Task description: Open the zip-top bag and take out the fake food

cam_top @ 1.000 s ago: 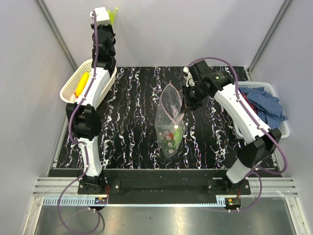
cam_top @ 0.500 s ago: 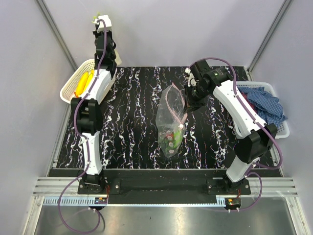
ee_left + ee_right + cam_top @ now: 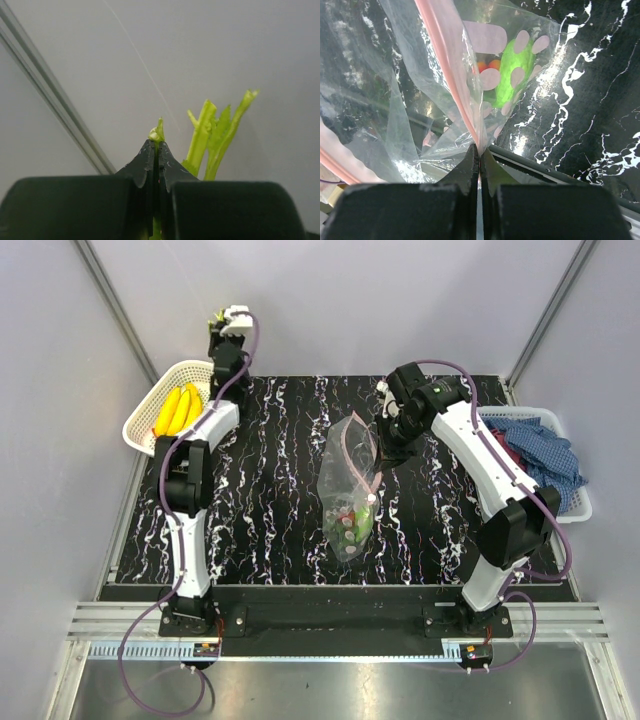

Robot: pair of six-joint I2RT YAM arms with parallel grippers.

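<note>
Nearest the arm bases, the fake food (image 3: 350, 523) sits bunched in the low end of the zip-top bag (image 3: 345, 465), the end farthest from the right gripper (image 3: 380, 455); the clear pouch runs from there across the black marbled surface (image 3: 270, 490) up to that gripper. The right gripper is pinched together on the bag's pink zip strip (image 3: 451, 75); in its wrist view, beyond the fingertips, a bright green piece (image 3: 512, 70) and small orange pieces (image 3: 488, 65) show through the plastic among the pale dots (image 3: 482, 36). To the right of that gripper a white basket (image 3: 578, 508) holds the blue checked cloth (image 3: 540, 450). On the far left the white mesh basket (image 3: 148, 397) carries yellow bananas (image 3: 180, 410); it lies on the near side of the left gripper (image 3: 222, 318) and to its left. The left gripper is raised against the back wall, fingertips clamped together on a thin part of a green leafy stalk (image 3: 207, 137), whose pale green tops stand just past the tips and to their right.
</note>
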